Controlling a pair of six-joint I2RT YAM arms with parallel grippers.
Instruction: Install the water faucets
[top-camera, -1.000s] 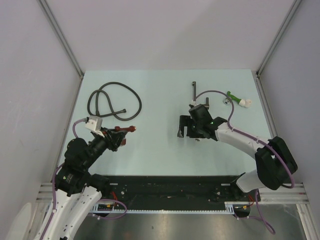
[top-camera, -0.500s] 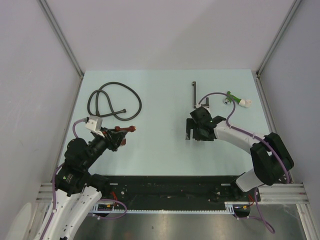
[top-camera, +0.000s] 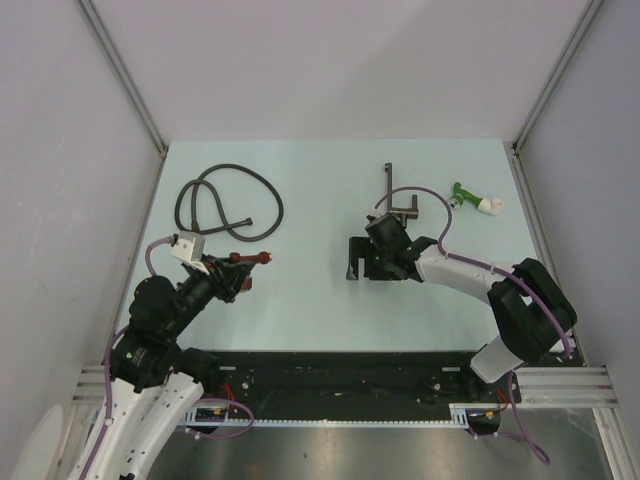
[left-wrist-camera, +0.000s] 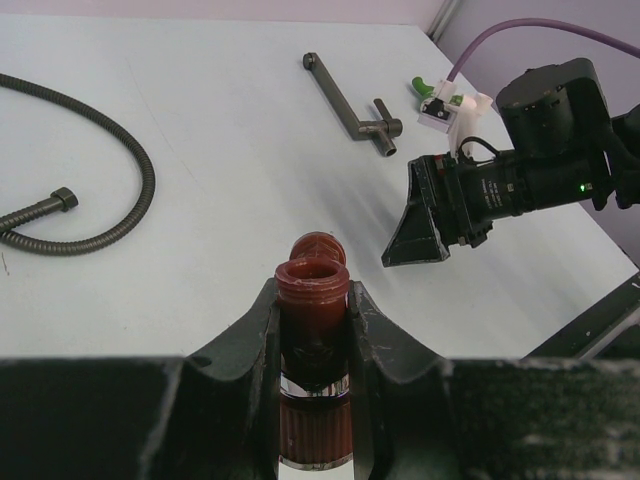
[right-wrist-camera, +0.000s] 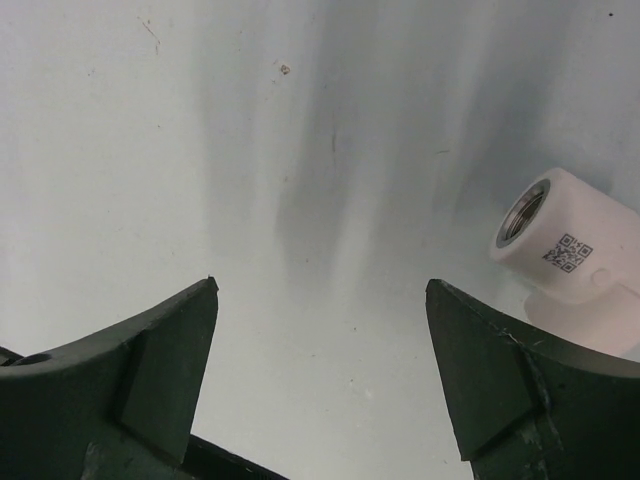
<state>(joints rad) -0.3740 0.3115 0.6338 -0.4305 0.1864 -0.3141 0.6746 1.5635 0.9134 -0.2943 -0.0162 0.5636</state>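
**Pale green bench: one faucet gripped, one lying idle**

Mint-green bench (top-camera: 320, 190) walled in grey on three sides, both arms reaching in from the near edge. Low on the left, left gripper (left-wrist-camera: 312, 295) with fingers (left-wrist-camera: 385, 345) pinching the reddish-brown faucet (left-wrist-camera: 312, 325) by its body, threaded mouth pointing away from the wrist and toward mid-bench. Near the centre, right gripper (right-wrist-camera: 320, 290) with fingers (right-wrist-camera: 160, 365) spread wide, nothing between them but bare bench. Far right, green faucet (top-camera: 463, 190) lying flat with a white elbow (top-camera: 490, 206) on its end, well apart from both grippers. Just beyond the right gripper, dark metal tee pipe (top-camera: 388, 185). Far left, grey hose (left-wrist-camera: 152, 188) in loose coils. At the right edge of the right wrist view, white fitting (right-wrist-camera: 560, 250) with a threaded bore and a printed code square; impossible to place in the overhead view.

Likely trouble from here:
- Rotation or slip of the round faucet body inside so narrow a pinch.
- Crossed threads from any tilt at first contact with a mating bore.
- A nudge to the tee pipe or the white fitting from the wide-spread right fingers.
- A clash of wrists at mid-bench during any hand-over.

Count:
- Two faucets, one reddish-brown and one green.
- One tee pipe.
- One hose.
- One white elbow on the green faucet, plus the one loose-looking white fitting.
- Two arms, two grippers.
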